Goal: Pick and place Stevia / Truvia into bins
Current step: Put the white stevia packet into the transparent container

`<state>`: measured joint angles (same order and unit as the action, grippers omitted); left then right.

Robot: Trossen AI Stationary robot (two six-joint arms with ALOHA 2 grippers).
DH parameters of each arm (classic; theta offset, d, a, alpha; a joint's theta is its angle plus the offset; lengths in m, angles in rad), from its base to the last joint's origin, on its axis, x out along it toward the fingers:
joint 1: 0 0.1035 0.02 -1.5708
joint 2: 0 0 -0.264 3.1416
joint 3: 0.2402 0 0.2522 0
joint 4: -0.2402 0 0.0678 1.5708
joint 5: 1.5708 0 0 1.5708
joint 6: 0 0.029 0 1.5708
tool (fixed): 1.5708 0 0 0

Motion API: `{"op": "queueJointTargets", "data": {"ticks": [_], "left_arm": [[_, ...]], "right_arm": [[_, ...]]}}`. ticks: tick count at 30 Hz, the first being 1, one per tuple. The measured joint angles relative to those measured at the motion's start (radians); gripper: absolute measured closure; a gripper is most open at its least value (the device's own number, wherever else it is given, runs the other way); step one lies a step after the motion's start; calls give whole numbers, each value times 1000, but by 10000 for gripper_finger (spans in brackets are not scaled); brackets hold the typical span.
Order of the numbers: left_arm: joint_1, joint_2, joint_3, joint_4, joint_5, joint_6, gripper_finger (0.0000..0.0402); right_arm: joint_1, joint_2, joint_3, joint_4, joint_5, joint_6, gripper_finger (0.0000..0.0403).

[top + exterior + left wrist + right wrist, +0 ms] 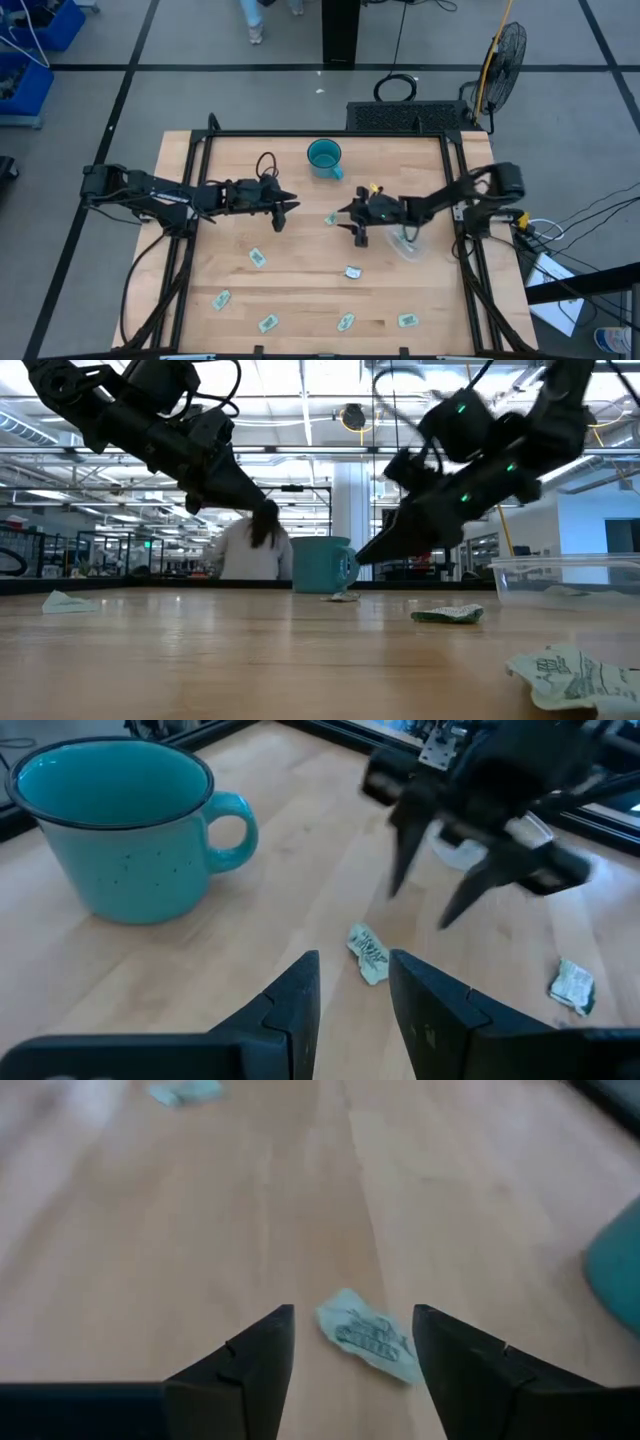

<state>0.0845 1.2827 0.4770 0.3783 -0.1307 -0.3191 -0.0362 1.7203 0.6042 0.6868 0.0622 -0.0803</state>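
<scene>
While my right gripper (352, 1342) hangs open over a crumpled sachet (366, 1335) near the mug (325, 157), I judge the pickup is just starting. Next I must lower and close. My left gripper (352, 982), fingers slightly parted and empty, hovers nearby. Other sachets lie scattered; the clear tub (408, 243) waits right.

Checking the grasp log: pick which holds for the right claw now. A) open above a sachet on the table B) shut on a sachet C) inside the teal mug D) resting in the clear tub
A: the right claw is spread open, with a sachet lying on the table between its fingers.
</scene>
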Motion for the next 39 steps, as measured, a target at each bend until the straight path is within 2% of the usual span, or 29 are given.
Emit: {"op": "queueJointTargets", "data": {"ticks": [5,9,13,18,24,30,39], "left_arm": [[0,0,0,17,0,10,275],[-2,0,0,-3,1,19,275],[-8,0,0,-18,1,31,275],[-8,0,0,-23,1,40,275],[-8,0,0,-60,0,55,275],[-8,0,0,-69,-1,55,275],[-8,0,0,-69,-1,47,275]], "right_arm": [[-58,131,106,3,-83,-72,184],[-84,188,159,-38,-90,-78,166],[-95,184,160,-133,-91,-83,157],[-101,182,151,-153,-94,-72,164],[-100,182,151,-157,-97,-47,208],[-101,185,148,-134,-96,44,277],[-100,181,147,-96,-61,27,372]]}}
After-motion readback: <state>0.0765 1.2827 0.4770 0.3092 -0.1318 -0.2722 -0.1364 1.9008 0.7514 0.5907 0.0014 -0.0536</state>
